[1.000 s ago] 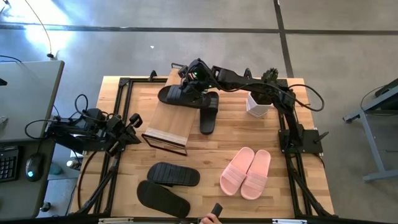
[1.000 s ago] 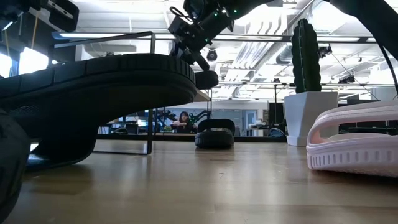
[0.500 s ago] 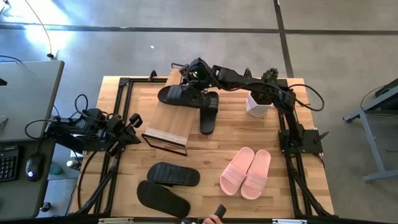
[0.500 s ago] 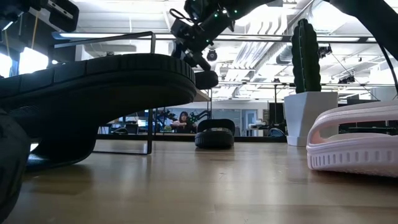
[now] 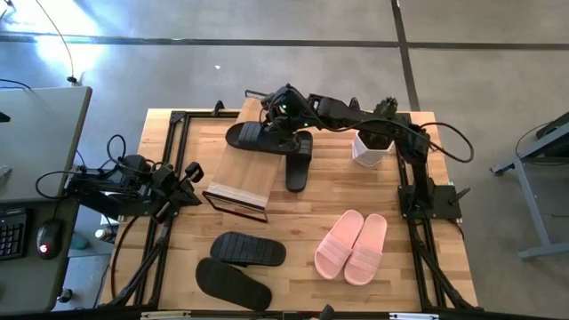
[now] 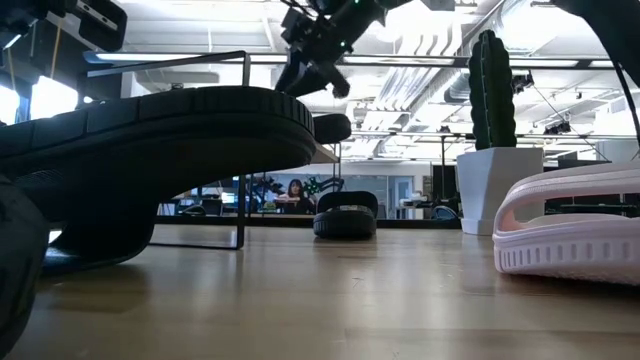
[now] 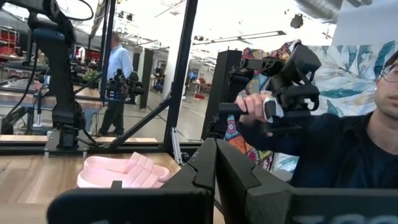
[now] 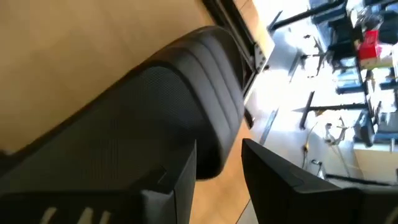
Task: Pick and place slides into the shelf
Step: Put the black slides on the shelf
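Wood-top table (image 5: 329, 200) on a grey concrete floor, open workshop behind with glass walls in the low view. Shelf (image 5: 249, 173) sits left of table centre, bamboo boards slanting, black frame. One black slide (image 5: 253, 136) lies on the shelf's far upper end; its strap fills the right wrist view (image 8: 161, 106). Right gripper (image 5: 286, 124) hovers just above that slide's right end, fingers (image 8: 273, 171) parted with a gap between them, nothing held, apart from the strap. In the low view the same gripper (image 6: 318, 50) hangs above the shelf's top edge. Second black slide (image 5: 299, 160) lies on the table just right of the shelf, pointing toward the far side. Another black pair near the front-left: one (image 5: 248, 249) and one (image 5: 233, 283), side by side, slightly angled; they loom huge in the low view. Pink pair (image 5: 352, 246) front-right, touching each other. White cactus pot (image 5: 370, 149) at far right, near the right arm. Left gripper (image 5: 189, 182) waits at the table's left edge, beside the shelf, fingers (image 7: 205, 168) pressed together, empty. A person holding a controller shows in the left wrist view.
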